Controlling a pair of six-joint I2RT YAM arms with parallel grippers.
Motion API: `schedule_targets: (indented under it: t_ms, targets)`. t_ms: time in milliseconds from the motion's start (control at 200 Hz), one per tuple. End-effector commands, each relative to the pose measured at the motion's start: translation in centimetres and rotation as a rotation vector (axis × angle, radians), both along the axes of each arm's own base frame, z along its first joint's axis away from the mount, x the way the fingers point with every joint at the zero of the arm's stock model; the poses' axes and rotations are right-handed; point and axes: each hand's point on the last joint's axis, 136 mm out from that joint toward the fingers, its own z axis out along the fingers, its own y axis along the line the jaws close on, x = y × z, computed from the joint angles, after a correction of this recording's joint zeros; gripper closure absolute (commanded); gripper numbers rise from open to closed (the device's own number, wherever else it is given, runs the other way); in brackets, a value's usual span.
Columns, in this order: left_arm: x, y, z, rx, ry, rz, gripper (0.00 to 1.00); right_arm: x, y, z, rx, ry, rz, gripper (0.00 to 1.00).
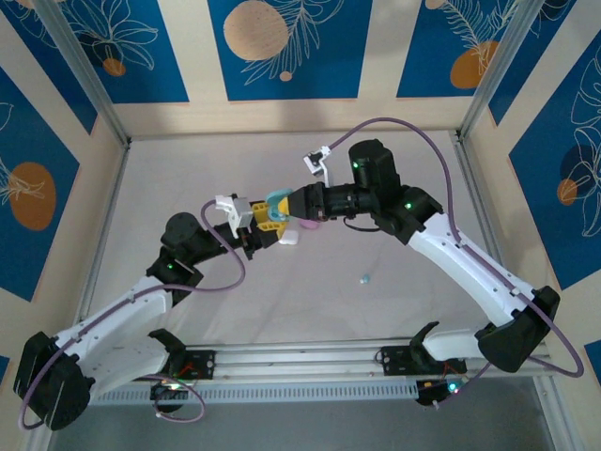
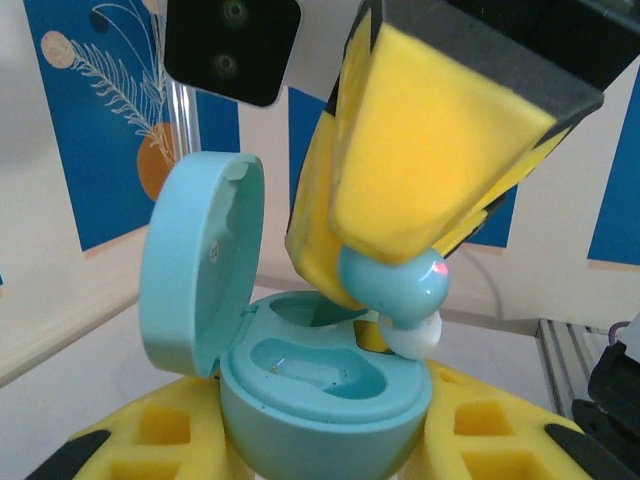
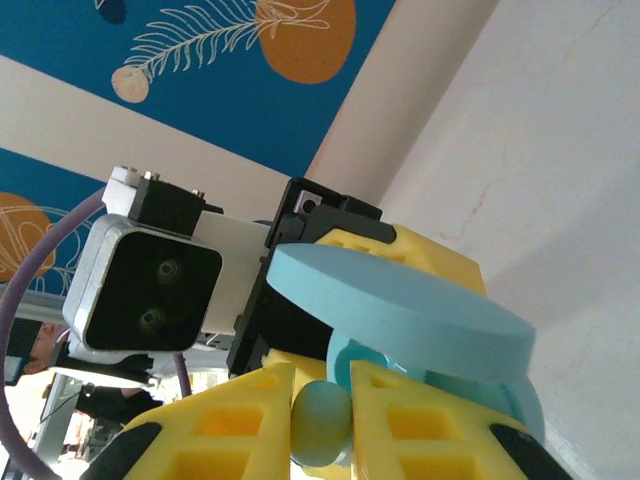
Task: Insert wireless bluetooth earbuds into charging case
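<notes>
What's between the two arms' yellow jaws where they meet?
An open cyan charging case in the left jaws and a cyan earbud pinched in the right jaws above it, seen in the left wrist view.

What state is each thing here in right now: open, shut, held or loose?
Round cyan plastic charging case: lid open, near well empty, held.
Glossy cyan earbud with white tip: gripped, just above the case, not yet seated.
Left end effector: shut on the case.
Right end effector: shut on the earbud.
Small loose cyan earbud: lying free on the white table.
</notes>
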Motion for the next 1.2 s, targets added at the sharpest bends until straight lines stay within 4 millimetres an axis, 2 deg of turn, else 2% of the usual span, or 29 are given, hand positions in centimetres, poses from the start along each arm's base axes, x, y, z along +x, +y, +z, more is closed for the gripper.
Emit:
schedule_targets:
  t_ms: [0, 145, 325, 855, 1196]
  targets:
    - [-0.7, -0.3, 1.2, -0.021, -0.054, -0.026, 0.69, 0.2, 0.5, 1.4, 0.013, -0.049, -0.015, 0.81]
    - [-0.8, -0.3, 1.2, -0.021, -0.055, -0.026, 0.69, 0.5, 0.9, 1.2, 0.008, -0.042, -0.031, 0.81]
    - [-0.9, -0.3, 1.5, -0.030, -0.059, -0.028, 0.69, 1.4, 0.5, 0.0, -0.049, -0.048, -0.096, 0.81]
    - [-0.7, -0.1, 2.2, -0.059, -0.063, -0.010, 0.68, 1.4, 1.1, -2.4, -0.211, -0.063, -0.132, 0.80]
    - [-0.8, 0.1, 2.6, -0.071, -0.070, -0.006, 0.68, 1.6, 0.4, -2.4, -0.261, -0.085, -0.175, 0.74]
